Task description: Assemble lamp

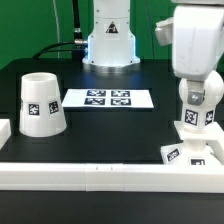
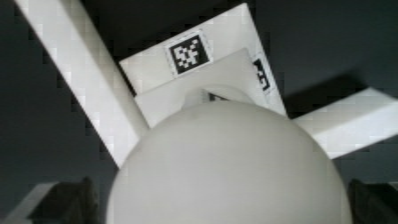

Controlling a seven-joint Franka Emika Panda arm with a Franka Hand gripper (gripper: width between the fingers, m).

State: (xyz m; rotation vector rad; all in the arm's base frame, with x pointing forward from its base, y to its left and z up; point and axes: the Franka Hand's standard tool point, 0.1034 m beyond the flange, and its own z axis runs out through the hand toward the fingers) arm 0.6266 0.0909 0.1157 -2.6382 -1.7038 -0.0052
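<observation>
The gripper (image 1: 197,96) has its fingers open around the round head of the bulb (image 1: 193,118), which is at four o'clock on the table (image 1: 120,132) in the exterior view, just over the square base (image 1: 186,153); the shade (image 1: 40,104) stands at nine o'clock. The bulb looks light, hard and smooth, so I think it could slip; holding both sides of the head seems best.

arm (image 1: 196,40) stands upright at the exterior view's upper right, wrist pointing straight down; gripper (image 1: 196,90) beneath it, fingers open around the bulb (image 2: 222,165).
</observation>
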